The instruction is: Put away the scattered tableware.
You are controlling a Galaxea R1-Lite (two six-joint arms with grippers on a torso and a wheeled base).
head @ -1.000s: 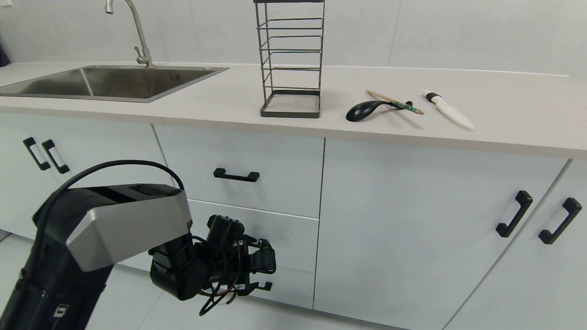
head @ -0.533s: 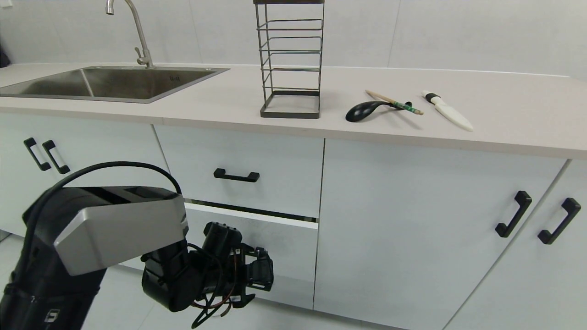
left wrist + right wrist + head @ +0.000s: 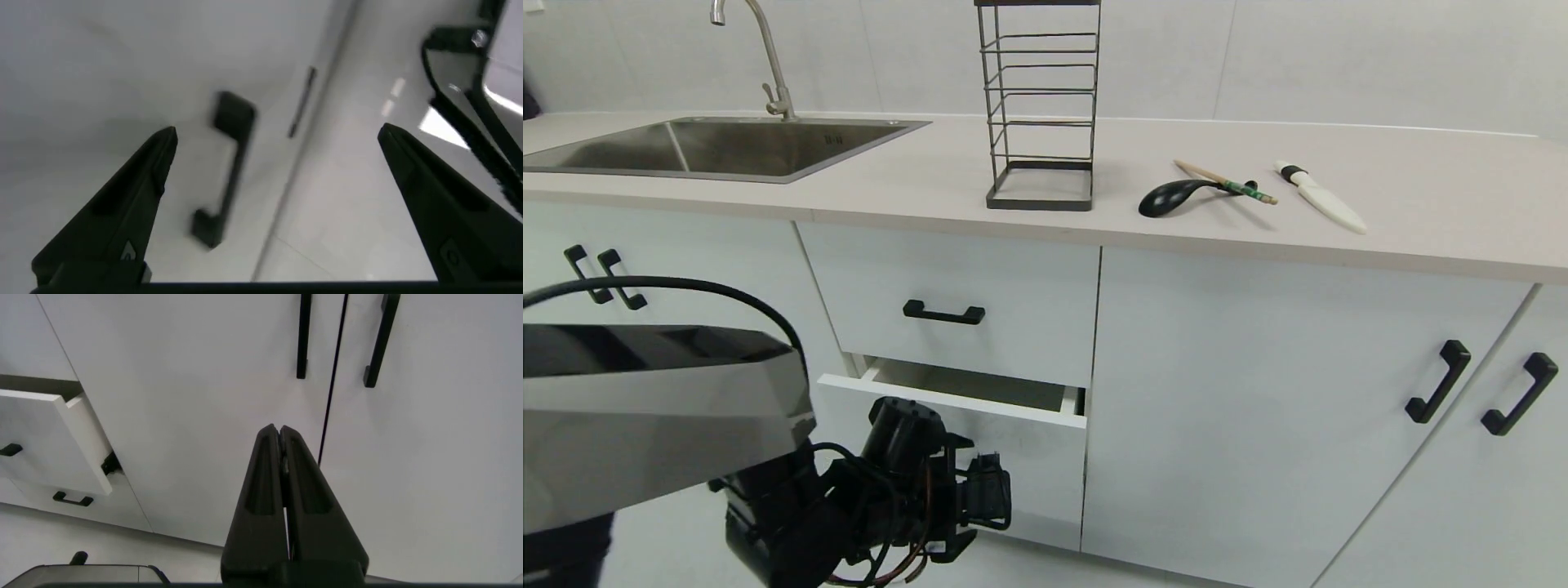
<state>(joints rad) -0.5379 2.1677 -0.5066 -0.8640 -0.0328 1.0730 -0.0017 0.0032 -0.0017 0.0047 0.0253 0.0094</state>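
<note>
Black spoon [image 3: 1176, 196], chopsticks [image 3: 1225, 181] and white knife [image 3: 1321, 198] all lie on the counter [image 3: 1421, 188], right of the wire rack [image 3: 1040, 106]. The chopsticks cross over the spoon's handle and hide part of it; can't tell whether it is one stick or a pair. The knife is just beside them on the right, apart, black band at its far end. The rack's top is cut off by the frame. Sink [image 3: 727, 147] on the far left, its left end cropped, faucet [image 3: 760, 57] cropped at the top.

Lower drawer [image 3: 980, 404] stands partly open below the closed upper drawer [image 3: 947, 314]. Only a thin strip of its inside shows, contents not readable. Left gripper [image 3: 988, 498] sits low in front of that drawer's face and covers its middle. In the left wrist view, left gripper [image 3: 278, 139] has its fingers spread wide with nothing between them. A black handle [image 3: 225, 167] shows past them, blurred, not touched.

Right gripper [image 3: 283, 434] has its fingers pressed together, holding nothing, and points at white cabinet doors with black door handles [image 3: 303, 335] cut off at the top.
</note>
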